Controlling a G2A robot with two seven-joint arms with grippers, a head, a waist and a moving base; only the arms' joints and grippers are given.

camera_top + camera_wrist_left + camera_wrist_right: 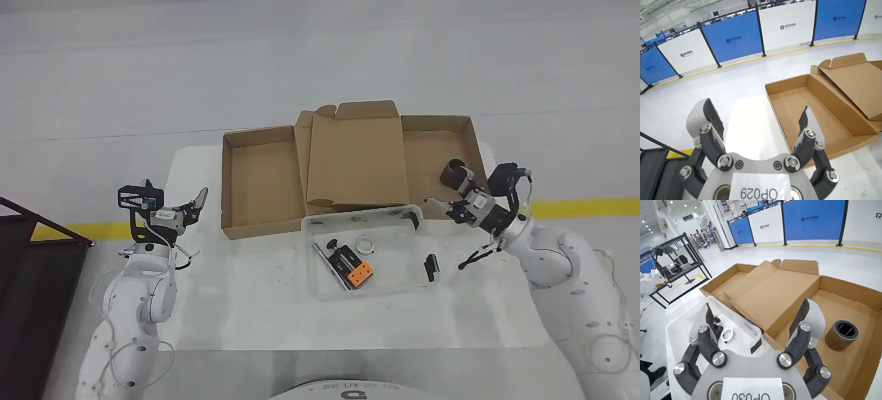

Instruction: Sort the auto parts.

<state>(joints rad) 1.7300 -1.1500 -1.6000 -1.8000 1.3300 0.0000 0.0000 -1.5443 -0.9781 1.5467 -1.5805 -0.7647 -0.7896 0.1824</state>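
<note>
right gripper (757,306) spread and empty, over the right cardboard box (848,291), beside the linear bearing (843,335) standing in it. left gripper (757,108) also spread, near the left cardboard box (787,91). probably next: rise clear of the box wall, then drop straight onto 1 part in the clear tray (390,280).

White table (250,300), open cardboard box (262,185) (flaps spread) at the back, clear tray (395,278) in front, black part (431,267) beside the tray

top: overhead, looking down on counter (250,290) | left wrist: close, low, facing left end of cardboard box (819,106) | right wrist: close, facing its right end | shared: box
</note>
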